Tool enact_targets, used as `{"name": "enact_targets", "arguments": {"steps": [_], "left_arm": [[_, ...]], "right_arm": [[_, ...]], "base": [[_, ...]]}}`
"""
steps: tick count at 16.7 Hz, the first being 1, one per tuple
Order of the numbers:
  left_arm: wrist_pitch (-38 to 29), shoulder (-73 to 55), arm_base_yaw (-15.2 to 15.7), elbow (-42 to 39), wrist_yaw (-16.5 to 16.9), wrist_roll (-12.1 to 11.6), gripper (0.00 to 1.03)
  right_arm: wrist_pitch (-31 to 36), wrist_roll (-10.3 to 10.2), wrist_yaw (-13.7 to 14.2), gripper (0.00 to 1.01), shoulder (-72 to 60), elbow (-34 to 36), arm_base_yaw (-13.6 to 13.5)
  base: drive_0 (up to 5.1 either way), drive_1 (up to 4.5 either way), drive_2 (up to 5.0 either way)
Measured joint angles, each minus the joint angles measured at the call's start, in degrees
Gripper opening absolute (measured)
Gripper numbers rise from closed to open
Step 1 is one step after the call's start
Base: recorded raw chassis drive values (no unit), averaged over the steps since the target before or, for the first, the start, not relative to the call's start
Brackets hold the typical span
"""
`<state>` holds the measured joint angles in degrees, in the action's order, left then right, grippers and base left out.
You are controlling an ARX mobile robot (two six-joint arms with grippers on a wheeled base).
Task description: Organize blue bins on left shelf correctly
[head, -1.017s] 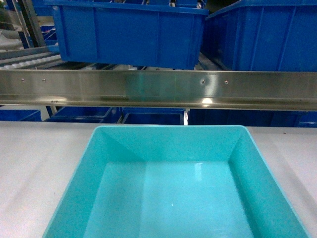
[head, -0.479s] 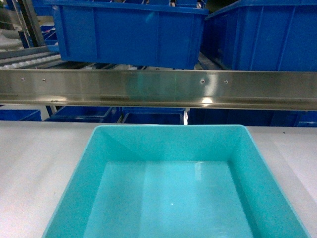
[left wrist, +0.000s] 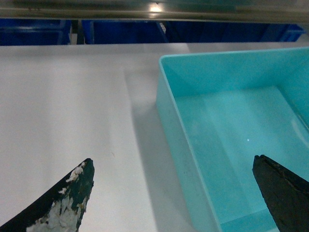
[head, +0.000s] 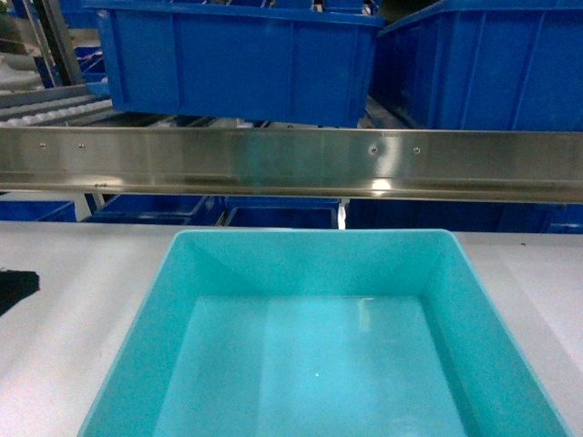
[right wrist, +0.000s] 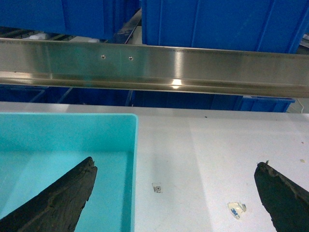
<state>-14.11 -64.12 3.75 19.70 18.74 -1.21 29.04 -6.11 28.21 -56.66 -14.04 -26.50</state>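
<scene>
A large turquoise tub point(head: 310, 238) sits on the white table in front of the left shelf's steel beam point(head: 291, 162). Dark blue bins point(head: 237, 64) stand on the tier above the beam. My left gripper point(left wrist: 172, 162) is open and straddles the tub's left wall point(left wrist: 166, 96), with one finger over the table and the other over the tub's inside. A dark part of the left arm point(head: 16, 287) shows at the head view's left edge. My right gripper point(right wrist: 176, 164) is open and straddles the tub's right wall point(right wrist: 134, 159). Neither gripper holds anything.
More dark blue crates point(head: 273, 214) sit under the beam, behind the table. White rollers point(head: 46, 105) run at the upper left. On the table right of the tub lie a small square-code sticker point(right wrist: 157, 187) and a scrap of tape point(right wrist: 236, 209).
A dark part of the left arm has come into the head view at its left edge. The tub and the bins have not moved.
</scene>
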Motion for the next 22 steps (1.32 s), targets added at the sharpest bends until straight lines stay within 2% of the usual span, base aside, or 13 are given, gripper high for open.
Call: {"name": "enact_targets", "arguments": {"steps": [3,4,5,6,7,8,10,12,15,16,18,22], "left_arm": [[1.38,-4.15,-2.89,2.32,-2.60,-0.90,0.98],[1.95,-6.21,-4.72,3.06,-5.07,-1.33,0.98],[2.19,-5.88,-4.74,3.06,-7.56,-3.13,0.98],[2.78,-5.92,-4.83,3.21,-7.54,-3.34,0.98],[3.04,-8.50,-5.84,4.70,-7.19,-2.01,0.98],[2.91,-10.54,-7.50,5.79,-7.61,-0.72,0.98],[1.99,-13.35,-10.43,6.75,-8.74,0.35,0.98],[1.16,-15.80,-12.24,6.99,-10.47,1.22,0.98],[-2.10,-18.36,-12.11,6.97,-12.98,3.10,0.98],[-2.73,-19.54,-12.07,6.97,-13.55,3.80,0.98],[-2.47,-19.85,-11.96,6.95,-14.73,4.13,0.98],[-2.49,-19.82,-12.11,6.95,-14.73,4.24,0.98]], "right_arm": [[0.15,-0.98,-0.92,0.98,-3.67,-1.81,1.27],[-4.33,-2.75,-4.37,0.98,-5.73,-3.43,1.55],[-6.21,-4.94,-5.97,0.98,-5.86,-4.24,1.40],[-7.43,-4.52,-5.97,0.98,-6.32,-4.50,1.42],[-10.45,-0.68,-6.80,0.98,-10.45,-5.99,1.81],[-12.17,2.05,-8.87,0.98,-12.33,-7.63,1.95],[-13.55,3.76,-12.48,0.98,-13.09,-9.79,2.16],[-14.73,3.63,-15.47,0.98,-15.28,-11.10,1.44],[-15.28,1.70,-19.76,0.98,-19.06,-12.90,-1.03],[-15.21,0.90,-20.44,0.98,-19.98,-13.38,-1.38],[-15.21,-0.31,-20.35,0.98,-20.26,-13.51,-1.22],[-15.23,-0.55,-20.37,0.98,-20.26,-13.51,-1.22]], "base": [[0.0,0.00,0.0],[0.0,0.00,0.0],[0.0,0.00,0.0],[0.0,0.00,0.0],[0.0,0.00,0.0],[0.0,0.00,0.0],[0.0,0.00,0.0],[0.0,0.00,0.0],[0.0,0.00,0.0],[0.0,0.00,0.0],[0.0,0.00,0.0],[0.0,0.00,0.0]]}}
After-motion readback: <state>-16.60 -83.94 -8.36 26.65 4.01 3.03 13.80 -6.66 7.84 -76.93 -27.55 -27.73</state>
